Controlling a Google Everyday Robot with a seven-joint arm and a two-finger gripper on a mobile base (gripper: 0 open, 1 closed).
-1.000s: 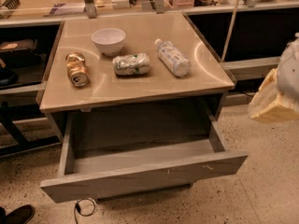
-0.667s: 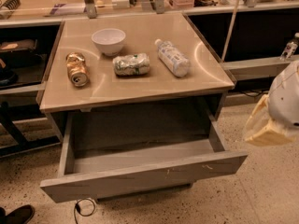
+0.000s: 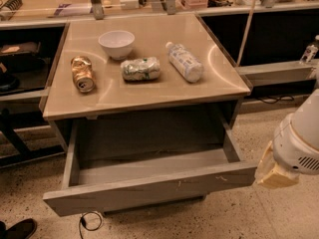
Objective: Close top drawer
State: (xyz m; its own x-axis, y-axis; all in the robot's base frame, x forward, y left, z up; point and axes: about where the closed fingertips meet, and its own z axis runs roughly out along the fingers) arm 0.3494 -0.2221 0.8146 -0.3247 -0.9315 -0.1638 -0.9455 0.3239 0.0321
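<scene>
The top drawer is grey, wide and deep, and stands pulled far out of the cabinet. Its flat handleless front panel has small pale scuff marks. The inside looks empty. My gripper is at the right edge of the camera view, low beside the drawer's right front corner and just apart from it. Only its pale yellowish end and the white arm housing show.
The beige cabinet top carries a white bowl, a crushed gold can, a crushed green can and a lying plastic bottle. Dark shelves flank the cabinet. A cable and a shoe lie on the floor at left.
My arm has come down and to the left along the right edge, from beside the cabinet top to the drawer's right front corner. The drawer has not moved.
</scene>
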